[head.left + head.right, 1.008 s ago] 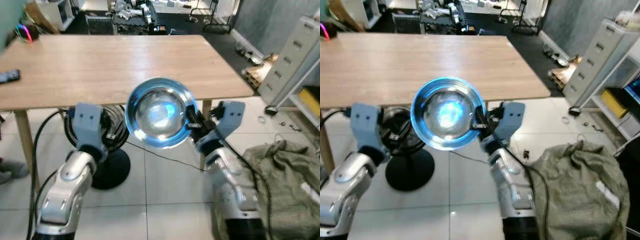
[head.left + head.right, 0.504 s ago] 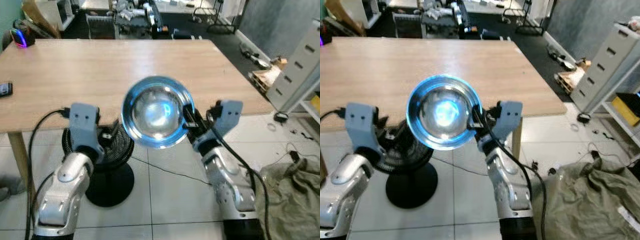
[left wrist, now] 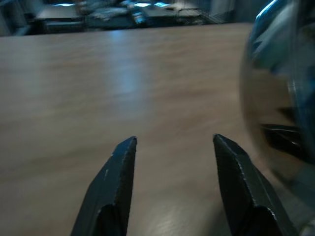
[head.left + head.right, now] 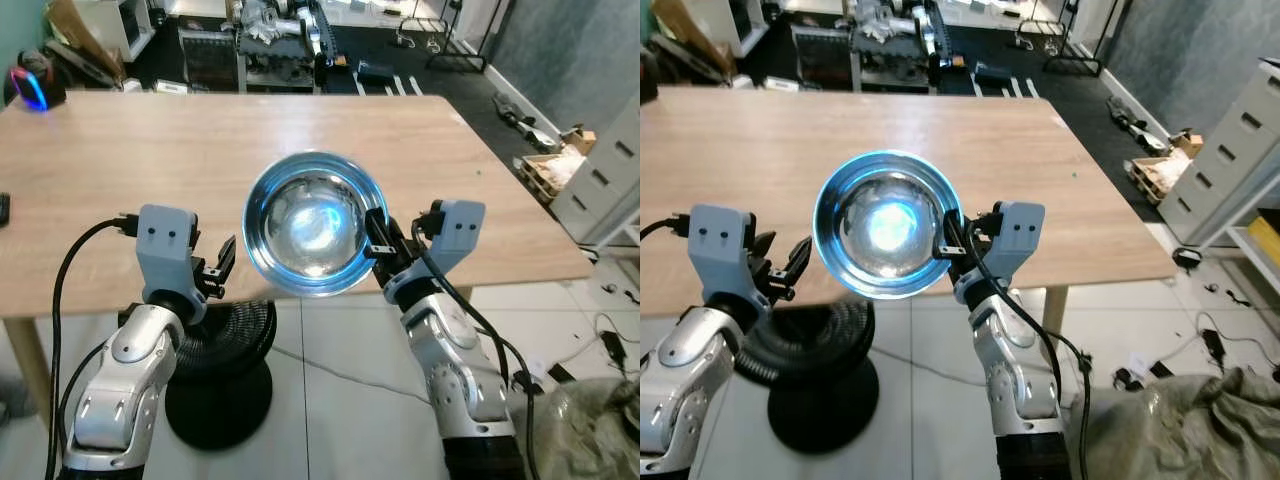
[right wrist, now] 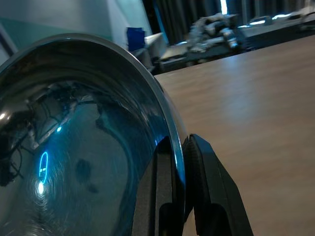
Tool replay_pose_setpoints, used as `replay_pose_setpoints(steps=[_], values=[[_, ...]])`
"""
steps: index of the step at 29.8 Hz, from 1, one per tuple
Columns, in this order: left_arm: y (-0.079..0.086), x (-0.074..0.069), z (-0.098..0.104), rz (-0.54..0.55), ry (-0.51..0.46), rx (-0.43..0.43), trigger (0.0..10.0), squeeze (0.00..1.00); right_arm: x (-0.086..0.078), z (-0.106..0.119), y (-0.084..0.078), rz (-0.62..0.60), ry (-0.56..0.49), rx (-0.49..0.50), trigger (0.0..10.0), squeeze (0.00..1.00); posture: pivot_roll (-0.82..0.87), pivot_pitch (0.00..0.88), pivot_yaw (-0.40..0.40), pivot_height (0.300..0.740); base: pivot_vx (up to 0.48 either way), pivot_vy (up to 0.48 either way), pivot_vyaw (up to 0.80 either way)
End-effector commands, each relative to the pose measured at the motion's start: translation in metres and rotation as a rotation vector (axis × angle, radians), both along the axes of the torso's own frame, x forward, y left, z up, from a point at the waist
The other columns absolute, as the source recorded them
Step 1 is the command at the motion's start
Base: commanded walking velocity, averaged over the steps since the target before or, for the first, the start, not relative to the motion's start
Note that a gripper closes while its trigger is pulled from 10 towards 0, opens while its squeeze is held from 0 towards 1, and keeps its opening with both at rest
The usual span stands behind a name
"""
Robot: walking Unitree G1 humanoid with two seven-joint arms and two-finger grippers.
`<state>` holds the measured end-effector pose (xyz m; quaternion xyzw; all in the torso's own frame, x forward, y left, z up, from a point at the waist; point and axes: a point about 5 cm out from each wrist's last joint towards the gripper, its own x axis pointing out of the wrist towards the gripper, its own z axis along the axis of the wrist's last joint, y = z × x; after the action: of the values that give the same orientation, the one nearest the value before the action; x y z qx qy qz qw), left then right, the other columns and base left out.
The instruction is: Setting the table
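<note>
The robot had stepped closer, so the shiny round metal bowl (image 4: 316, 222), pinched by the right gripper (image 4: 378, 246), hung over the wooden table (image 4: 120, 170). Left gripper (image 3: 173, 147) stayed wide.

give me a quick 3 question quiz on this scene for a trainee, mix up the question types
1. True or false: the metal bowl already rests flat on the wooden table.
2. Multiple choice: how does the right gripper hold the bowl? A) one finger inside the rim and one outside B) cupped under its base C) both fingers inside it
3. Fill in: the left gripper is ____, with nothing between its fingers.

Key
1. False: it is held up in the air, by the table's near edge.
2. A
3. open
</note>
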<state>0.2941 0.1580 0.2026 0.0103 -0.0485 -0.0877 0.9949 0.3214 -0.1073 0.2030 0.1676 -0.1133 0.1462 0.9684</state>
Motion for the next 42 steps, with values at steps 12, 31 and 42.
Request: replay_pose_setpoints(steps=[12,31,42], values=[[0.005,-0.002,-0.006,0.012,0.018,0.004,10.0,0.00,0.002,0.005,0.001,0.008,-0.035,-0.011,10.0,0.00,0.04,0.038,-0.016,0.740,0.461,0.000,0.00],[0.012,-0.027,0.003,-0.309,0.082,0.095,10.0,0.00,0.019,0.014,-0.023,-0.042,-0.014,-0.332,10.0,0.00,0.05,0.047,-0.020,0.740,0.146,0.000,0.00],[0.014,-0.037,0.007,-0.410,0.107,0.127,10.0,0.00,0.029,0.013,-0.053,0.046,0.075,-0.476,10.0,0.00,0.05,0.056,-0.023,0.740,0.000,0.000,0.00]])
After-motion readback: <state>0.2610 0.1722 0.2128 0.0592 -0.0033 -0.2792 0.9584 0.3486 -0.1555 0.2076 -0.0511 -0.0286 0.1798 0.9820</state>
